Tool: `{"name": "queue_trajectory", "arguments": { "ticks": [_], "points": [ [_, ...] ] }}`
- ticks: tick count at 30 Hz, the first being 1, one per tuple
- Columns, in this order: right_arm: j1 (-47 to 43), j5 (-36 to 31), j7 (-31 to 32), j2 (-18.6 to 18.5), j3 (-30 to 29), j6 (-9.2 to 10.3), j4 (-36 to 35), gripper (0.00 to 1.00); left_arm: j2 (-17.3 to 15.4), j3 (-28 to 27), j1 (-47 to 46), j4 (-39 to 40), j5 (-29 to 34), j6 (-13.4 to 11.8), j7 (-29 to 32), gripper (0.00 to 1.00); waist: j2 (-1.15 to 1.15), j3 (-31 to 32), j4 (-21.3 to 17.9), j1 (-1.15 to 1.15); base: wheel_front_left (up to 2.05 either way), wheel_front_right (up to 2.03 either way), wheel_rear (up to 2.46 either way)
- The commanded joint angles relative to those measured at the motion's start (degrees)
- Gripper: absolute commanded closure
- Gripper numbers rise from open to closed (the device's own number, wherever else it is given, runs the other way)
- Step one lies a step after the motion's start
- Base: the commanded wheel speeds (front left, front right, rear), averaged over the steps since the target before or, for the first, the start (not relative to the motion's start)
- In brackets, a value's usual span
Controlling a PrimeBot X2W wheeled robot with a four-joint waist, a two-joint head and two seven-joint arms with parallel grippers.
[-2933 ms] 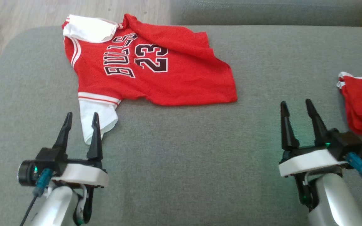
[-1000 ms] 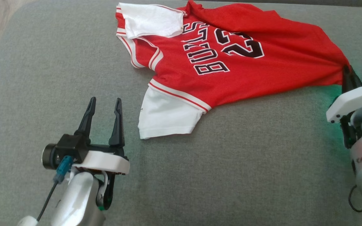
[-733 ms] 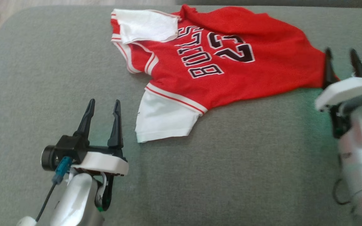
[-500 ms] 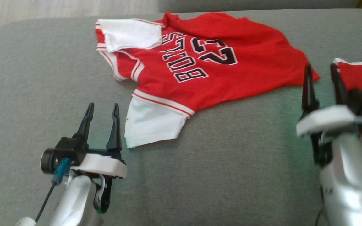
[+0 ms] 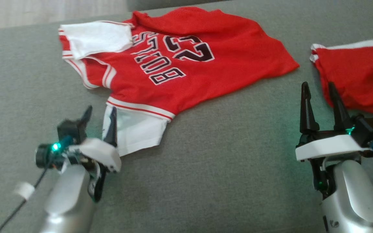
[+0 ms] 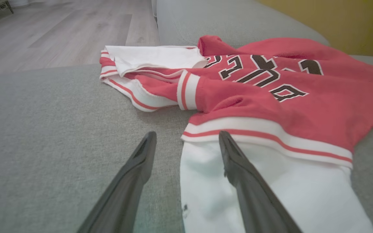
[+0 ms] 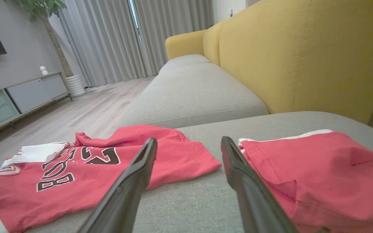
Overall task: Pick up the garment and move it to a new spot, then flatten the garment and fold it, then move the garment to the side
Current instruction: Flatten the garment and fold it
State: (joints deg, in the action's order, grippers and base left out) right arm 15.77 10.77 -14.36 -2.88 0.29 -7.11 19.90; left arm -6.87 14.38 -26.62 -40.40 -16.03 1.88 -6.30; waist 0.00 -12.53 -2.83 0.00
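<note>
Red knit cloth with white sleeves and striped trim, the garment [image 5: 186, 71] lies print-side up across the far half of the grey cushion [image 5: 222, 168]; it is rumpled, not flat. Its near sleeve [image 5: 138, 129] points toward the cushion's near left part; its far sleeve [image 5: 99, 37] is turned over the chest by the cushion's far left edge; the hem corner [image 5: 290, 66] ends toward the cushion's right. A second red piece [image 5: 358, 77] sits at the cushion's right edge, apart from the hem.

We find the left gripper [image 5: 100, 113] spread wide and gripping nothing; in the left wrist view one finger stands over the near sleeve, the other over bare cushion; whether either touches cloth we cannot tell. The right gripper [image 5: 317, 89] is likewise wide apart and empty, over the cushion's right part, between hem corner and second piece.

We judge the garment light, limp and unbreakable; it should sag and bunch when lifted, and drag on the cushion's weave. We recommend pinching at edges: sleeve cuff or shoulder seam on one side, hem corner on the other; a grip in mid-cloth would gather folds.
</note>
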Motion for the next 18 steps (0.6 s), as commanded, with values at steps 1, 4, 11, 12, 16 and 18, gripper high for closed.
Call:
{"name": "queue_trajectory", "arguments": {
  "ticks": [1,4,11,12,16,18],
  "points": [
    [1.5,0.5,-0.6,0.0,1.5,-0.37,-2.3,0.00,-1.8,-2.3,-2.8,0.1,0.1,-0.6,0.1,0.00,0.00,-1.0,-1.1,0.00,0.00,0.00,0.00],
    [1.4,0.5,-0.6,0.0,1.3,-0.37,-2.6,0.00,-2.5,-2.2,-5.3,-3.9,0.3,-0.7,1.0,0.00,0.00,-1.7,-1.9,0.00,0.00,0.00,0.00],
    [1.3,0.8,-0.6,0.0,1.0,-0.37,-2.9,0.00,-2.9,-1.0,-9.0,-10.6,0.4,0.8,1.8,0.00,0.00,-2.6,-2.8,0.00,0.00,0.00,0.00],
    [1.3,0.8,-0.6,0.0,1.0,-0.37,-3.0,0.00,-2.9,-0.8,-9.4,-11.3,0.3,1.0,1.8,0.00,0.00,-2.7,-2.9,0.00,0.00,0.00,0.00],
    [1.2,0.9,-0.6,0.0,1.0,-0.37,-2.9,0.00,-2.6,0.1,-10.2,-13.4,0.4,2.0,2.1,0.65,0.00,-2.6,-2.9,0.00,0.00,0.00,0.00],
    [1.2,1.1,-0.6,0.0,1.0,-0.37,-2.8,0.00,-2.4,0.5,-10.6,-14.5,0.1,2.6,1.8,1.00,0.00,-2.5,-2.8,0.00,0.00,0.00,0.00]
  ]
}}
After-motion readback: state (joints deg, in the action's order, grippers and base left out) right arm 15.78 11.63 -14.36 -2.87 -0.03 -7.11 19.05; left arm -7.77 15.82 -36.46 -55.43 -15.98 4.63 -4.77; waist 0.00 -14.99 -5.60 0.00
